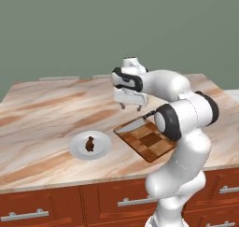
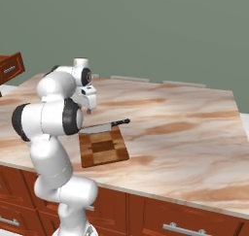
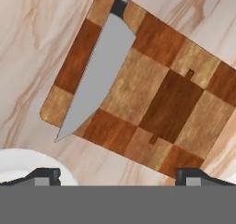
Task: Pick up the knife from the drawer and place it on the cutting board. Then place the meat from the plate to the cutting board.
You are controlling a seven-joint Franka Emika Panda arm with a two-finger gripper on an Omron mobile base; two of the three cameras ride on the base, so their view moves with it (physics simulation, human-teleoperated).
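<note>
Marble counter (image 1: 46, 109), brown cabinets (image 1: 42, 205), grey-green wall (image 1: 93, 25)

Marble-patterned table (image 1: 42, 109) above brown cabinet drawers (image 1: 42, 207) with bar handles. On it, close together: round white plate (image 1: 77, 149) to the left, checkered board (image 1: 151, 144) to the right. On the board, knife (image 3: 99, 75) along one edge, tip past the rim.

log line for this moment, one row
gripper: open, above board | knife: on cutting board | meat: on plate
</note>
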